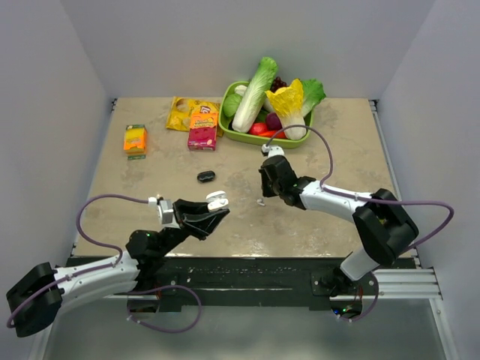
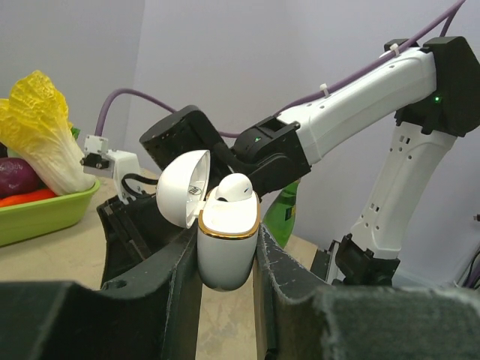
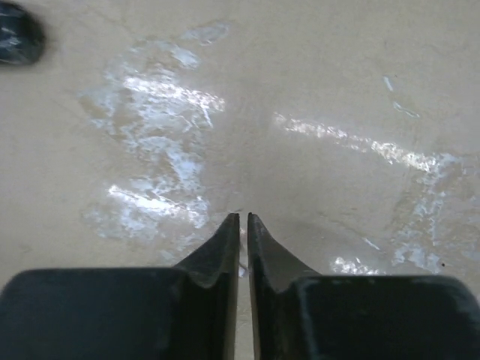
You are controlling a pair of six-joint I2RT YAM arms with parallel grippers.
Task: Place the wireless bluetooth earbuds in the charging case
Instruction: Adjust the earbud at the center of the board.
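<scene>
Evidently the left gripper (image 2: 225,274) is clamped around the charging case (image 2: 227,244), holding it upright over the near edge of the tabletop (image 1: 337,142), lid swung back so the sockets face up; one earbud (image 2: 234,187) already sits inside. Toward the tabletop's middle, the right gripper (image 3: 244,225) points down, jaws nearly together; whether they pinch another earbud I cannot tell

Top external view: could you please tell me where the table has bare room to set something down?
Bare table lies between the orange box and the left gripper holding the charging case, and on the right beyond the green tray, behind the right arm. The back, around the snack packs and tray, is crowded.
</scene>
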